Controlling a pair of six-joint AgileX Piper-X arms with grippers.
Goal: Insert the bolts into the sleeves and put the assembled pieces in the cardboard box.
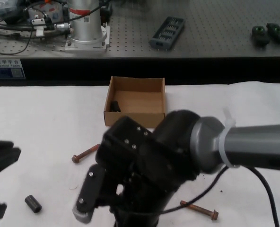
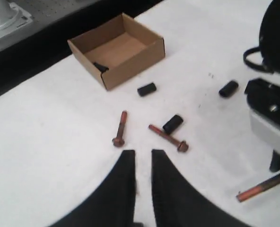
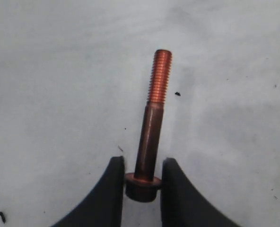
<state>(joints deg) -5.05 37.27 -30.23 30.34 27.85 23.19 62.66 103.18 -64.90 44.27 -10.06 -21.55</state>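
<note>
The right gripper had its jaws clamped on the flanged head of a copper-coloured bolt. The bolt's threaded end pointed away from the fingers, over the white cloth and well apart from the cardboard box. The left gripper held nothing, its jaws drawn nearly together with a thin slit between them. A dark piece sat inside the box against one wall. Outside, a black sleeve lay just beside the box. Farther from the box lay a loose bolt, and a second loose bolt lay just beside another sleeve.
</note>
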